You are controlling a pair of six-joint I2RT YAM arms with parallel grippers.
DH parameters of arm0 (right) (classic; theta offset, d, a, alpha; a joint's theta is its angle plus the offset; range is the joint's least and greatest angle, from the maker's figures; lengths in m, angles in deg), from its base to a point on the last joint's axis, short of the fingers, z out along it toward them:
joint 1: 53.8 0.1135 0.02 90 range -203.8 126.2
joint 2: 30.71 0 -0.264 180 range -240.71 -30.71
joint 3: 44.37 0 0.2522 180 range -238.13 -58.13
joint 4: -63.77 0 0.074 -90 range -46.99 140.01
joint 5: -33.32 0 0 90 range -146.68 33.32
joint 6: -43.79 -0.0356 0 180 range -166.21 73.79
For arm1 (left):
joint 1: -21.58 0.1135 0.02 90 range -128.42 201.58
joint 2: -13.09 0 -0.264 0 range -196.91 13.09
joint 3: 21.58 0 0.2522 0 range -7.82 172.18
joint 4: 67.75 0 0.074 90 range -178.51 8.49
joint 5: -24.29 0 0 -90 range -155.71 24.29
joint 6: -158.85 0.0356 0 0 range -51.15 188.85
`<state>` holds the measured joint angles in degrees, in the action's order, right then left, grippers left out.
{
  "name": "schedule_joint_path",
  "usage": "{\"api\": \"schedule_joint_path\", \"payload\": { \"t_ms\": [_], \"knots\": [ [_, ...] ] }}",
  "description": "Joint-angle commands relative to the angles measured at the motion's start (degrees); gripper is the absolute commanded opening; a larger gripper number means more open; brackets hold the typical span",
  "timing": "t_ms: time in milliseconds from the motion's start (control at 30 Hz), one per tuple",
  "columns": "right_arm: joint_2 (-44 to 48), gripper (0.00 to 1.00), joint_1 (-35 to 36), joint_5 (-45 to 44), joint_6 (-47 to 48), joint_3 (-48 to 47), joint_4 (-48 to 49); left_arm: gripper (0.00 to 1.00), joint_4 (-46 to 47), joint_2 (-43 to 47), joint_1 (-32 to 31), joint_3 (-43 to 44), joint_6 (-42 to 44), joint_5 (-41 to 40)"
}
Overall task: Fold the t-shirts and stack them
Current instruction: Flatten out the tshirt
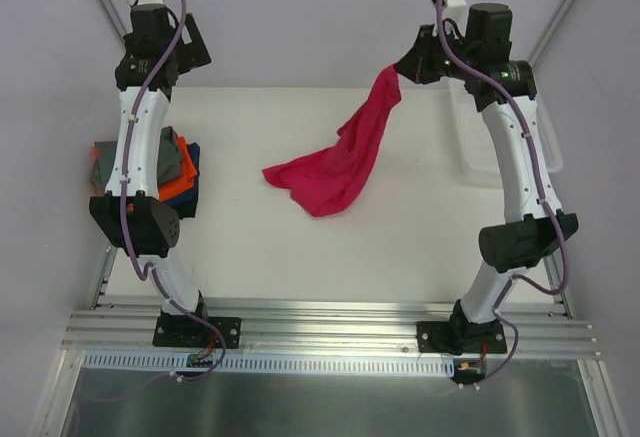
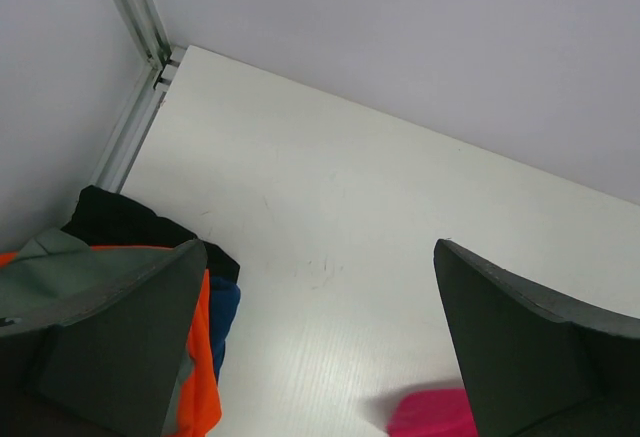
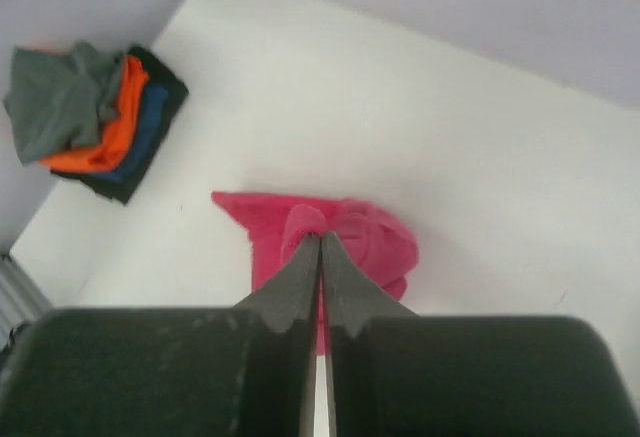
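A magenta-pink t-shirt (image 1: 335, 172) hangs from my right gripper (image 1: 403, 67), which is raised at the back right. Its lower end rests crumpled on the white table (image 1: 300, 247). In the right wrist view the right gripper (image 3: 320, 238) is shut on a bunch of the pink t-shirt (image 3: 375, 242). A stack of t-shirts (image 1: 182, 169), grey over orange, blue and dark ones, lies at the table's left edge, partly under my left arm. The left gripper (image 1: 188, 45) is high at the back left. It stands open and empty (image 2: 320, 357), with the stack (image 2: 205, 347) and a pink corner (image 2: 430, 415) below.
A pale translucent container (image 1: 462, 142) stands at the table's right edge, mostly behind my right arm. Grey walls and a metal corner post (image 2: 140, 17) close in the back and sides. The stack (image 3: 100, 117) is well to the left of the pink shirt.
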<state>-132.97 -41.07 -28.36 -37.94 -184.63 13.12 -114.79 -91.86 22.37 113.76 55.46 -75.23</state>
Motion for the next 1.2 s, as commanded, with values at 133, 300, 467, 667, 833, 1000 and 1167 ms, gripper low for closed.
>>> {"api": "schedule_joint_path", "payload": {
  "t_ms": [133,300,467,667,833,1000,1167],
  "knots": [
    [-9.0,0.65,-0.87,4.99,7.03,-3.48,-21.28,0.99,1.46,-0.26,-0.18,1.99,0.29,-1.47],
    [-9.8,0.87,-0.87,7.89,4.39,-3.32,-16.74,0.99,1.55,-0.26,-0.18,1.91,0.82,-1.73],
    [-15.33,0.85,0.89,6.24,4.73,-4.02,-16.2,0.99,1.46,-0.52,-0.36,0.68,0.64,-0.77],
    [-27.98,0.77,1.86,-1.92,9.21,-8.06,-20.25,0.99,1.46,0.44,-0.62,-0.99,0.99,-0.41],
    [-34.84,0.68,0.63,-6.69,12.03,-9.12,-20.77,0.99,1.55,1.93,-2.29,-2.31,1.7,-0.15],
    [-36.6,0.65,0.36,-11.69,12.56,-10.17,-19.37,0.99,1.46,3.52,-2.47,-4.24,2.22,-0.5],
    [-37.93,0.62,0.54,-17.41,14.83,-11.84,-18.23,0.99,1.46,4.4,-2.64,-5.47,2.66,-0.59]
  ]
}}
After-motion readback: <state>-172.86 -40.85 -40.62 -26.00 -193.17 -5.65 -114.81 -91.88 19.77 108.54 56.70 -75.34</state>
